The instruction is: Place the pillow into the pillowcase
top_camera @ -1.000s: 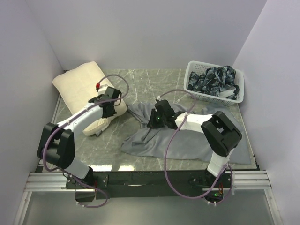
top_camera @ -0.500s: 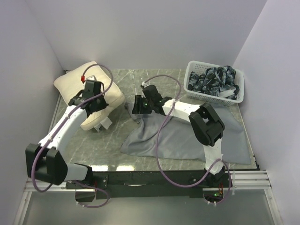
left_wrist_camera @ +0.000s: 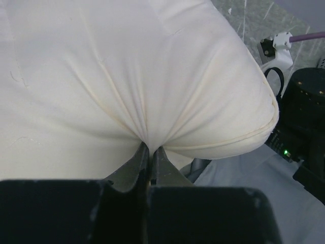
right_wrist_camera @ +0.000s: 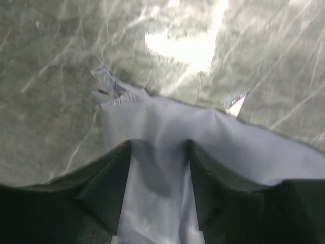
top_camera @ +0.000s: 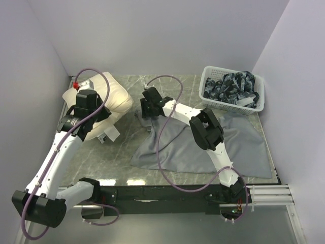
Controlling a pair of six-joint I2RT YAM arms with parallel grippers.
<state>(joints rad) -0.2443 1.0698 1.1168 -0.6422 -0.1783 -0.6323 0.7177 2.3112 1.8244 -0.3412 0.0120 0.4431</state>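
Observation:
The cream pillow (top_camera: 114, 99) lies at the back left, bunched up where my left gripper (top_camera: 94, 113) is shut on a pinch of its fabric. In the left wrist view the pillow (left_wrist_camera: 127, 76) fans out in creases from the closed left gripper (left_wrist_camera: 151, 148). The grey pillowcase (top_camera: 244, 145) is spread flat over the right half of the table. My right gripper (top_camera: 146, 113) hangs open over its far-left corner. From the right wrist, the right gripper (right_wrist_camera: 159, 145) straddles the pillowcase (right_wrist_camera: 167, 122) with nothing held, and a small white tag (right_wrist_camera: 235, 104) sticks out at the cloth's edge.
A white basket (top_camera: 208, 73) of dark patterned cloths (top_camera: 231, 86) stands at the back right. White walls close in the left, back and right sides. A white label (top_camera: 109, 133) hangs under the pillow. Green marble table (top_camera: 127, 147) shows between pillow and pillowcase.
My left arm has risen, lifting the pillow's gripped edge with it. The right gripper has travelled to the pillowcase's far-left corner and opened, letting go of the cloth.

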